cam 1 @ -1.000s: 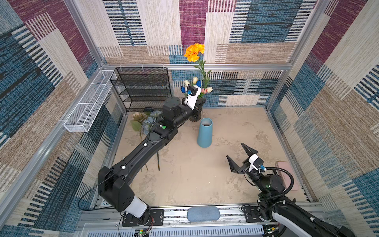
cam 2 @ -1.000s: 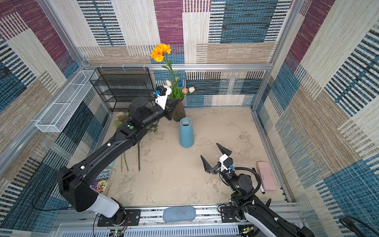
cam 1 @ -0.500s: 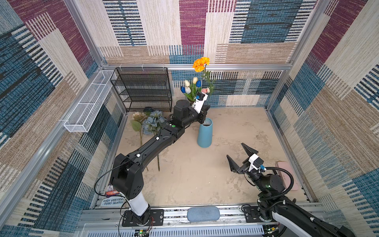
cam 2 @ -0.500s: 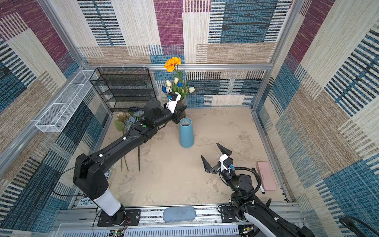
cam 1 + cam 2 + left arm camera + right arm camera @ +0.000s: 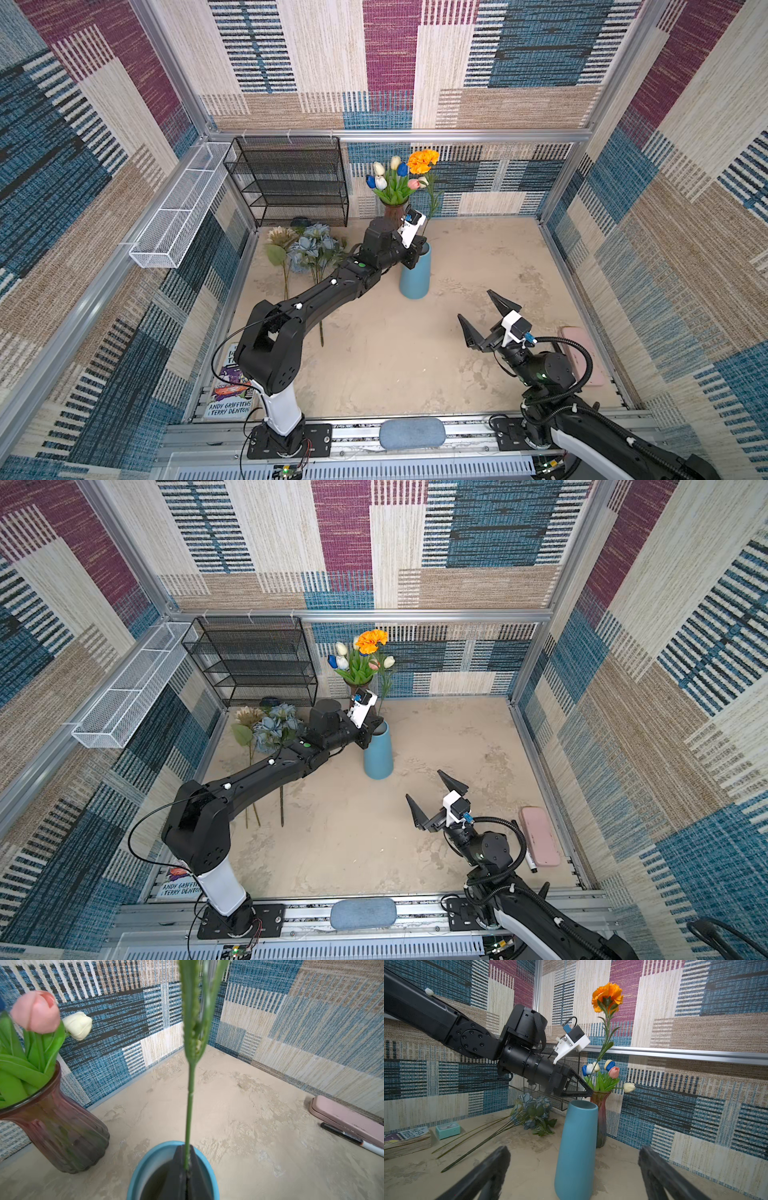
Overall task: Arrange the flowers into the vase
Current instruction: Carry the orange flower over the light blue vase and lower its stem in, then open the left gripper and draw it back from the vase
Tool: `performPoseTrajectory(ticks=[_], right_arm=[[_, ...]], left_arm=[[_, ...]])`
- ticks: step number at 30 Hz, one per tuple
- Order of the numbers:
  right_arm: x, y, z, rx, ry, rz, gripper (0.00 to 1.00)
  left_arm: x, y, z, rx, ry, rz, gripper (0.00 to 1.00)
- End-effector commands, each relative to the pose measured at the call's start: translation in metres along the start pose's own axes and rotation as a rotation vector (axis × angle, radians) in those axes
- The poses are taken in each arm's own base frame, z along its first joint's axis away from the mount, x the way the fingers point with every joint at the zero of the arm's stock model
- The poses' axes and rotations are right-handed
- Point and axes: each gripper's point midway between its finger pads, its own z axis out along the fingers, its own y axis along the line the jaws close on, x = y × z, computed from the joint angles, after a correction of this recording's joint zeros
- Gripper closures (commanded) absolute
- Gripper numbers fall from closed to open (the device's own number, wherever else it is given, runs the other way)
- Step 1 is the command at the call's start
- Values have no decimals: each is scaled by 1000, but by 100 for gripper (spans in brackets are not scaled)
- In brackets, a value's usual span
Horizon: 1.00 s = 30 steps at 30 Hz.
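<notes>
The light-blue vase (image 5: 415, 274) (image 5: 379, 750) (image 5: 577, 1147) stands upright mid-table. My left gripper (image 5: 420, 246) (image 5: 375, 723) (image 5: 186, 1149) (image 5: 590, 1092) is shut on the green stem (image 5: 190, 1095) of an orange flower (image 5: 423, 161) (image 5: 372, 640) (image 5: 607, 997), its tips just over the vase's rim (image 5: 145, 1157). The bloom rises steeply above. A dusty-blue bunch (image 5: 313, 249) and a beige bloom (image 5: 280, 237) lie at the back left. My right gripper (image 5: 476, 305) (image 5: 424, 785) (image 5: 574, 1151) is open and empty, short of the vase.
A dark red glass vase (image 5: 392, 210) (image 5: 58, 1132) of tulips (image 5: 390, 178) stands just behind the blue one. A black mesh shelf (image 5: 291, 178) and white wire basket (image 5: 183, 212) are at the back left. A pink case (image 5: 582, 357) and pen (image 5: 351, 1140) lie right, a book (image 5: 230, 390) front left.
My left arm has swung right and down, carrying the orange flower from beside the tulip vase to over the blue vase's mouth. The right arm has not moved.
</notes>
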Motion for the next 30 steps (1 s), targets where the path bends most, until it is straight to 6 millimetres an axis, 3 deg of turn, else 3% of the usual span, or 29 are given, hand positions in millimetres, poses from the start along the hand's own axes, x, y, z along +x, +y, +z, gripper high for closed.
performPoseTrajectory(ticks=[1, 6, 14, 18, 21, 23, 26, 30], right_arm=[[7, 2, -2, -11, 14, -2, 0], [9, 4, 0, -20, 24, 2, 0], [11, 4, 1, -19, 31, 1, 0], [12, 4, 1, -19, 36, 2, 0], [13, 5, 2, -26, 39, 4, 0], [14, 5, 2, -29, 41, 7, 0], [13, 6, 2, -34, 37, 11, 0], [12, 7, 2, -39, 32, 18, 0]], left_arm=[[-4, -2, -1, -13, -33, 42, 100], [4, -5, -4, -19, -19, 45, 78], [3, 0, -14, -67, -22, 17, 70], [-7, 2, -36, -102, -25, 19, 66], [-3, 16, -59, -172, 36, 3, 63], [5, 33, -78, -246, 89, -14, 62], [26, 79, -116, -419, 170, -100, 63], [88, 161, -183, -753, 321, -347, 61]])
